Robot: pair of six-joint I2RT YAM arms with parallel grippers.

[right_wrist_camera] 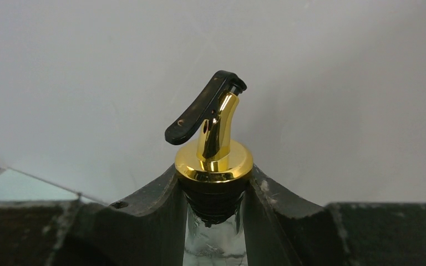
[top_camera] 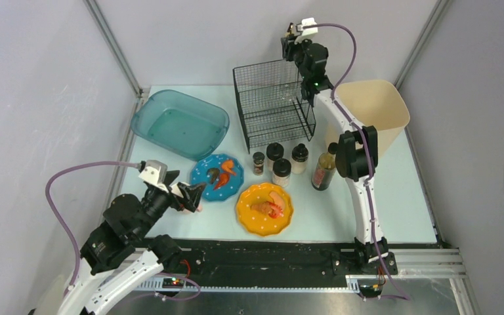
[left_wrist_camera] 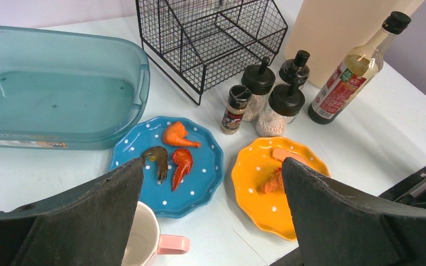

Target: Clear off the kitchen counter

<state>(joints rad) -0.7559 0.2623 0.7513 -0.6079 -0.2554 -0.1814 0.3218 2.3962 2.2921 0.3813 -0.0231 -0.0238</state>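
overhead view, two close wrist views

On the desk [top_camera: 394, 197], far row, left to right: tub [top_camera: 180, 123], wire rack [top_camera: 272, 105], bin [top_camera: 374, 111]. Just near of the wire rack, four jars [top_camera: 281, 172] in a cluster; a standing bottle [top_camera: 323, 170] to their right, before the bin. Near of the jars, left plate [top_camera: 233, 189] and right plate [top_camera: 252, 223] side by side, just apart, food pieces [top_camera: 222, 176] on each. A mug [left_wrist_camera: 141, 235] near of the left plate. A held bottle [right_wrist_camera: 213, 158] sits in the right hand [right_wrist_camera: 213, 183], above the wire rack's far right corner
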